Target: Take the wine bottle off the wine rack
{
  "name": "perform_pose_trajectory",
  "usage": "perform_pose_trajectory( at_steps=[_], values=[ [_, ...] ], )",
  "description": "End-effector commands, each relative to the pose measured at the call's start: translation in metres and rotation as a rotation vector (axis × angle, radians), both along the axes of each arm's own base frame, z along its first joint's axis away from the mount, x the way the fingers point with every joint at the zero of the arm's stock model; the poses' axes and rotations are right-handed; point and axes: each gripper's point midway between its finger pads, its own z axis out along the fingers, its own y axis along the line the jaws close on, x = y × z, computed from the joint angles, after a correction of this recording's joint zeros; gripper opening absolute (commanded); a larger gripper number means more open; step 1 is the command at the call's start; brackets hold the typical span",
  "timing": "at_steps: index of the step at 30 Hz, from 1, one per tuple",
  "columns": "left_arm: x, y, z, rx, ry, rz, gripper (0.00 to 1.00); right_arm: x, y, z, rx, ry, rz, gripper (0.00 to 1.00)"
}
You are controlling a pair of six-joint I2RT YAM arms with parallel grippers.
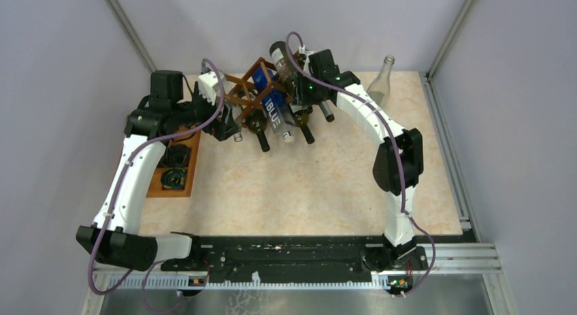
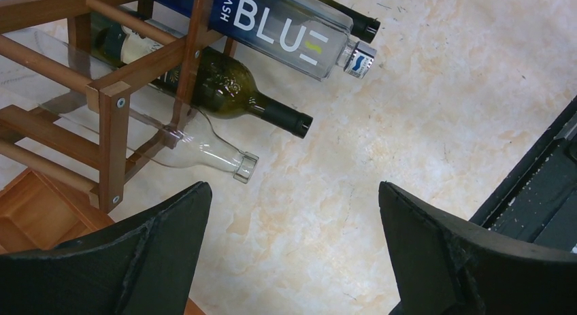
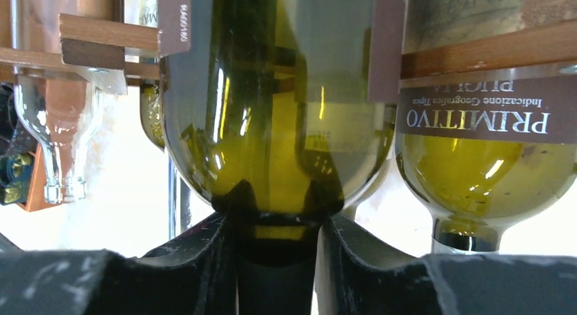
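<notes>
The wine rack (image 1: 246, 90), a reddish-brown stick lattice, stands at the back middle of the table with several bottles lying in it. It also shows in the left wrist view (image 2: 112, 118) and the right wrist view (image 3: 92, 36). My right gripper (image 1: 298, 101) is at the rack's right side. In its wrist view the gripper (image 3: 277, 240) is shut on the neck of an olive-green wine bottle (image 3: 272, 124) that lies in the rack. My left gripper (image 1: 228, 128) is at the rack's left front. It is open and empty (image 2: 292, 186) above bare table.
A blue-labelled clear bottle (image 2: 286, 29), a dark green bottle (image 2: 231, 90) and an empty clear bottle (image 2: 204, 148) lie in the rack. A second green bottle (image 3: 476, 158) lies beside the held one. An orange-brown tray (image 1: 192, 167) sits left. A clear bottle (image 1: 381, 84) stands back right.
</notes>
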Motion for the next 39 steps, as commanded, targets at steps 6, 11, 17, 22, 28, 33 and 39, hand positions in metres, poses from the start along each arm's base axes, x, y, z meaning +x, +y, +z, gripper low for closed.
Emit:
perform_pose_trajectory(
  at_steps=[6, 11, 17, 22, 28, 33, 39],
  values=[
    [-0.007, -0.001, 0.008, -0.002, -0.054, -0.04, 0.99, 0.002, 0.004, 0.044, 0.093, -0.106, -0.001, 0.0],
    [-0.01, -0.001, 0.007, 0.006, -0.064, -0.054, 0.99, -0.012, 0.001, 0.091, 0.153, -0.189, 0.008, 0.0],
    [-0.011, 0.0, 0.007, 0.029, -0.116, -0.081, 0.99, -0.041, -0.002, 0.131, 0.218, -0.228, 0.059, 0.0],
    [-0.016, -0.001, 0.011, 0.064, -0.221, -0.155, 0.99, -0.072, -0.006, 0.151, 0.262, -0.231, 0.121, 0.0],
    [-0.027, 0.001, 0.015, 0.189, -0.436, -0.317, 0.99, -0.124, 0.0, 0.159, 0.314, -0.192, 0.23, 0.0],
    [-0.037, 0.003, 0.02, 0.349, -0.684, -0.478, 0.99, -0.167, 0.016, 0.153, 0.299, -0.143, 0.314, 0.0],
    [-0.045, 0.003, 0.029, 0.539, -1.0, -0.609, 0.99, -0.218, 0.051, 0.133, 0.279, -0.069, 0.433, 0.0]
  ],
)
